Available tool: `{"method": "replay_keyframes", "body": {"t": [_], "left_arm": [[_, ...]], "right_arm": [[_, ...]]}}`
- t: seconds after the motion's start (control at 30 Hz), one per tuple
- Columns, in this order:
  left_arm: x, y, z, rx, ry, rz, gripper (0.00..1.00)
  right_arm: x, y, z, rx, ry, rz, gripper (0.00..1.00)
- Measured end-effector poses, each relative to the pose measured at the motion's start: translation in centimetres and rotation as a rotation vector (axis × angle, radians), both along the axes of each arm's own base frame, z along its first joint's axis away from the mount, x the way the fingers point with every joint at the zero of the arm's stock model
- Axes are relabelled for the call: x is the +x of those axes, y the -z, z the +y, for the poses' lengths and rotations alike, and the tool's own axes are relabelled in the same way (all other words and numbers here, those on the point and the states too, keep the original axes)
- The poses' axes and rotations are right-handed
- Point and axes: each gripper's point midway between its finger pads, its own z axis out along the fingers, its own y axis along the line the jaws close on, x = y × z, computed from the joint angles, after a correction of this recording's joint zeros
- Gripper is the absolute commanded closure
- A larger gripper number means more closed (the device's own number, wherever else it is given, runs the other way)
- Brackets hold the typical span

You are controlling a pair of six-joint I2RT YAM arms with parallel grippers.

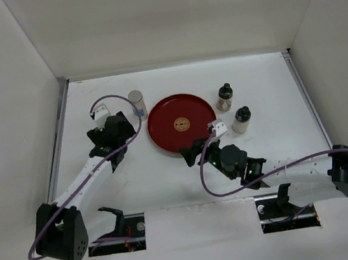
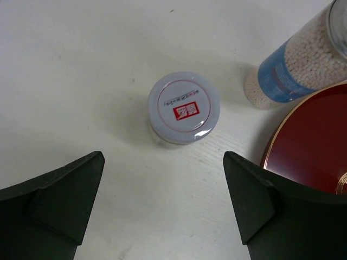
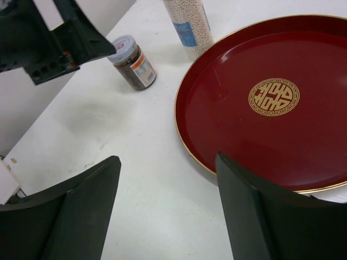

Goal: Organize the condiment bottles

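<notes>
**A:** Left tool state?

**B:** Left gripper has its jaws apart with nothing between them. The grey-capped jar stands upright on the table at its 12 o'clock, just past the fingertips and clear of both in the left wrist view.

**A:** What's around the jar?

**B:** The tall bottle (white beads, blue label) is at 2 o'clock from the jar, near but apart. It stands just beside the rim of the red plate, at about the plate's 10 o'clock. In the top view the jar is hidden under the left wrist.

**A:** Right tool?

**B:** Right gripper is also spread and holding nothing. It hangs well above the table at the plate's 6 o'clock. In its own view one finger overlaps the near rim, and I can't tell if it touches.

**A:** The other bottles?

**B:** Both are upright on the table, off the plate. The far black-capped bottle is at the plate's 2 o'clock, close to the rim. The near black-capped bottle is at 3 o'clock, a bit further out. The two are near each other but not touching, and well apart from either gripper.
</notes>
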Motion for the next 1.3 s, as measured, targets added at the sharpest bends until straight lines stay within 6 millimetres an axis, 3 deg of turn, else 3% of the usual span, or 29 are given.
{"method": "replay_keyframes", "body": {"t": [0.13,0.33,0.47,0.67,0.77,0.87,0.97,1.1,1.2,1.3], "left_arm": [[2.2,0.5,-0.2,0.027,0.004,0.006,0.06],[3.9,2.4,0.6,0.051,-0.015,0.038,0.11],[5.2,2.7,0.8,0.053,-0.024,0.031,0.26],[6.1,2.8,0.5,0.054,-0.020,0.012,0.62],[5.7,2.6,0.4,0.050,-0.017,0.006,0.66],[3.8,1.3,-0.2,0.054,0.004,-0.009,0.67],[2.4,-1.9,-2.0,0.039,0.058,-0.082,0.66],[1.8,-5.7,-6.4,-0.003,0.174,-0.163,0.66],[2.3,-6.7,-10.2,-0.021,0.260,-0.168,0.65],[3.5,-6.3,-13.6,-0.021,0.320,-0.145,0.65]], "right_arm": [[0.0,-0.1,0.0,-0.001,0.000,-0.005,0.17],[0.1,-0.1,0.0,-0.010,-0.002,-0.014,0.15],[0.1,0.0,-0.1,-0.021,-0.003,-0.021,0.15],[0.2,0.5,0.0,-0.042,-0.004,-0.021,0.15],[0.2,0.5,0.0,-0.045,-0.004,-0.023,0.15],[0.2,0.5,0.0,-0.045,-0.004,-0.023,0.15],[0.2,0.5,0.0,-0.045,-0.004,-0.023,0.16],[0.4,0.5,-0.1,-0.044,0.003,-0.023,0.17],[0.8,0.4,-0.5,-0.039,0.021,-0.025,0.17],[1.3,0.6,-1.6,-0.037,0.060,-0.027,0.16]]}}
